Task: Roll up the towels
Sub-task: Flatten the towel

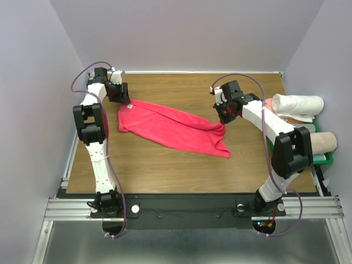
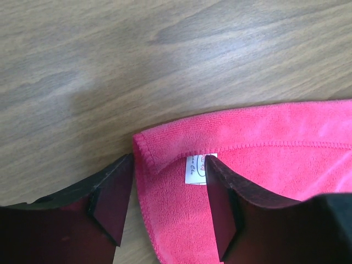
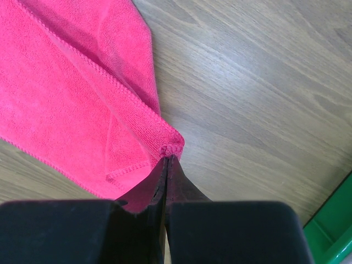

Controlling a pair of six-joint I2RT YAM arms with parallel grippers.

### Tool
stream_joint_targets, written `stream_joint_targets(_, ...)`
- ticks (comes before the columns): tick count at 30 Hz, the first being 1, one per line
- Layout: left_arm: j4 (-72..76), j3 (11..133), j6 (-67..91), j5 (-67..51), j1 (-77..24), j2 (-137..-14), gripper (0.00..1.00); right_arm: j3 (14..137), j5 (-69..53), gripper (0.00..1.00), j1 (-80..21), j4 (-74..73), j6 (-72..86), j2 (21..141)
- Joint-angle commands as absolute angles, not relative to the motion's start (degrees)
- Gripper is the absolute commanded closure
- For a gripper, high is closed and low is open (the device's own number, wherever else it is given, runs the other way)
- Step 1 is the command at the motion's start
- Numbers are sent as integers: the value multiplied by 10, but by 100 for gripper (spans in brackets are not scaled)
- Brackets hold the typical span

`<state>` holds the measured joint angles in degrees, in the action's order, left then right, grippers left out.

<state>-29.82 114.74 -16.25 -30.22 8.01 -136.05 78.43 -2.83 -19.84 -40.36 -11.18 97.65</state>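
Across the brown wood-grain tabletop (image 1: pixel 165 170), a bright pinkish-red terry towel (image 1: pixel 170 129), slack, creased and slanting, with no roll begun; off the right edge, a white rolled towel (image 1: pixel 297 104), seemingly done, by a green bin (image 1: pixel 325 159); at the red towel's right corner, the right gripper (image 3: pixel 168 159) pinched shut on the hem; at the far-left corner, the left gripper (image 2: pixel 169 160) spread open astride the small white tag (image 2: pixel 195 169); likely left: flattening, then rolling.
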Motion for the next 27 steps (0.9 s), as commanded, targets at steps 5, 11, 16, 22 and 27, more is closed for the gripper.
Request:
stream_joint_targets(5, -277, 1160, -138, -352, 82, -1346, 61, 808, -30, 99, -192, -397, -119, 976)
stream_joint_targets(11, -296, 1187, -134, -372, 82, -1353, 88, 814, -25, 99, -183, -397, -121, 980)
stream_joint_targets(16, -294, 1181, -128, -374, 87, -1311, 100, 837, -28, 99, -156, -396, -121, 979)
stream_joint_targets(22, -341, 1219, -134, -390, 101, -1224, 100, 896, -40, 99, -117, -396, -125, 957)
stream_joint_targets(27, -366, 1209, -144, -397, 108, -1122, 100, 949, -60, 99, -100, -392, -121, 926)
